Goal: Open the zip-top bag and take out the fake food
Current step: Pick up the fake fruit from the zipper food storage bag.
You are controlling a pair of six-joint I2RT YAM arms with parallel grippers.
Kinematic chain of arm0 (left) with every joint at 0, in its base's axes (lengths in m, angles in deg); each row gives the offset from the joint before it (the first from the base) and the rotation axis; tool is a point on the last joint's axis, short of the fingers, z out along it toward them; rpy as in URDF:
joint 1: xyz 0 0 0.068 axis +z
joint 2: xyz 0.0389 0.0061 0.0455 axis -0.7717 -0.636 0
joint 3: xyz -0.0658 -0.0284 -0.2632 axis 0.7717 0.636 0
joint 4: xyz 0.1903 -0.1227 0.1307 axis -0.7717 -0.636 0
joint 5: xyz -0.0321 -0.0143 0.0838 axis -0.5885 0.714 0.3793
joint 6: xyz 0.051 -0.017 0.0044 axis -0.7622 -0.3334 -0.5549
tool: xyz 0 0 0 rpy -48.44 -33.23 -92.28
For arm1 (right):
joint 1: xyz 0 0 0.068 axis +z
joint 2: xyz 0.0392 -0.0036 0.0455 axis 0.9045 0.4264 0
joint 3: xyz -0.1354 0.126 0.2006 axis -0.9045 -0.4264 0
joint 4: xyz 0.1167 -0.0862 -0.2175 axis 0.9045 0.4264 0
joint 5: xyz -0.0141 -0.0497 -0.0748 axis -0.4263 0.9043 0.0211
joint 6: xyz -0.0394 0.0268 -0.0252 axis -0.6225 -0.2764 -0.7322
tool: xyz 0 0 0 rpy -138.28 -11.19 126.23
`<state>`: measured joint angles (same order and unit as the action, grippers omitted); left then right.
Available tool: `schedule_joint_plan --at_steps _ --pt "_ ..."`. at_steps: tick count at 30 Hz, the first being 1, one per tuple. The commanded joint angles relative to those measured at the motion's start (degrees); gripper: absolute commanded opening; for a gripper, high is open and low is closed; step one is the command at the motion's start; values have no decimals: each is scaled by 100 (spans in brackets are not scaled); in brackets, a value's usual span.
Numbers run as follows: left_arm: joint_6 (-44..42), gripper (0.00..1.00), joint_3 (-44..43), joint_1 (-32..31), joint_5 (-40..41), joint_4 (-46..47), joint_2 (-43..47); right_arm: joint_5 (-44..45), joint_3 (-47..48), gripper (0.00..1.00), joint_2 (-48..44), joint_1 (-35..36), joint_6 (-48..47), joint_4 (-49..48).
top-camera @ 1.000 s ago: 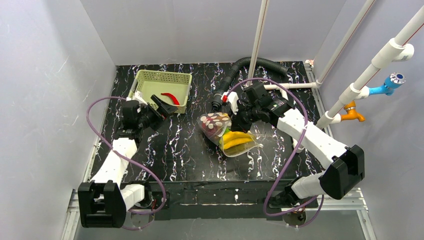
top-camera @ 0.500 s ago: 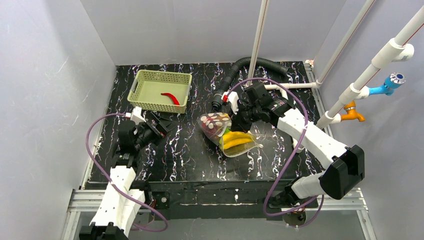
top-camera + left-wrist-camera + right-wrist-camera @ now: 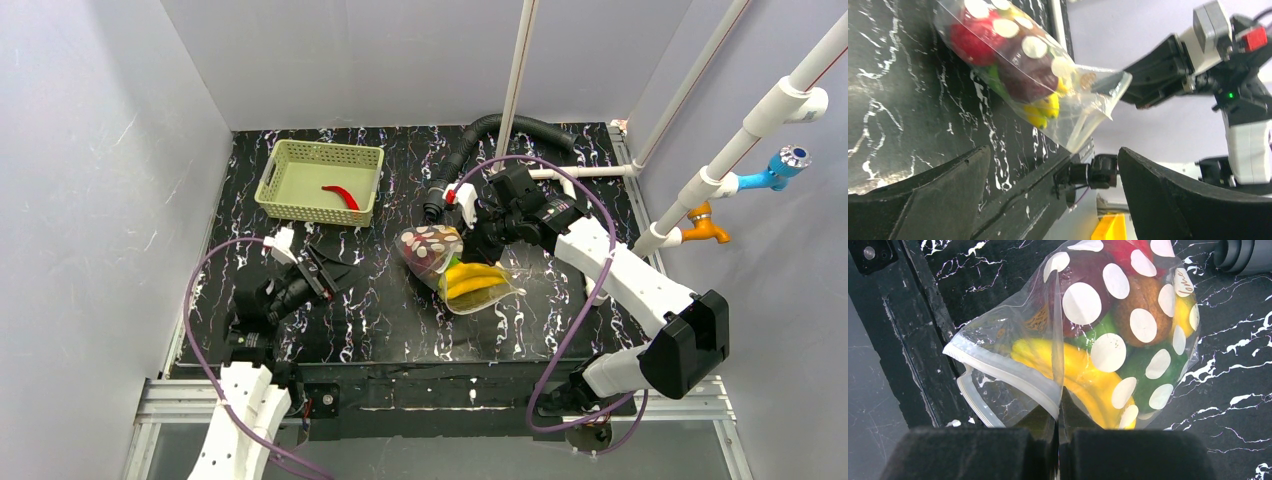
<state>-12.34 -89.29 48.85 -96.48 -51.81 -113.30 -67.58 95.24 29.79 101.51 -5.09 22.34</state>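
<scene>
The zip-top bag lies mid-table, clear with white spots, its mouth gaping toward the near edge. Inside is fake food: a yellow banana, red, dark purple, brown and green pieces. My right gripper is shut on the bag's zip strip, lifting that edge; in the top view the right gripper sits just behind the bag. My left gripper stands open and empty, left of the bag and apart from it. In the left wrist view the left gripper faces the bag.
A pale green lattice basket stands at the back left with a red chili in it. A black corrugated hose curves along the back. White pipes run at the right. The table's near edge is close to the left gripper.
My left arm has drawn back from beside the basket toward the near edge, its open gripper turning toward the bag. The right gripper and the bag have stayed put.
</scene>
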Motion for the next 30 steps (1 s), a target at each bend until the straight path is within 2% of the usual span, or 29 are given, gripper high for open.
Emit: schedule_joint_plan --at_steps 1,5,10,16,21,30 --pt "161 98 183 -465 -195 110 294 -181 21 1 -39 -19 -16 -140" --pt "95 98 183 -1475 457 123 288 -171 21 1 -21 -18 -16 -136" --pt "-97 98 -13 -2774 1392 294 -200 -164 22 1 -17 -19 -16 -131" --pt "-231 98 -225 -3797 2162 553 -675 -161 -14 1 -78 -53 -18 -156" --pt "-198 98 -252 -4291 2648 733 -759 -191 -23 1 -91 -63 -9 -171" --pt "198 98 -6 -4557 3020 1808 -1031 -270 -10 1 -44 -63 28 -171"
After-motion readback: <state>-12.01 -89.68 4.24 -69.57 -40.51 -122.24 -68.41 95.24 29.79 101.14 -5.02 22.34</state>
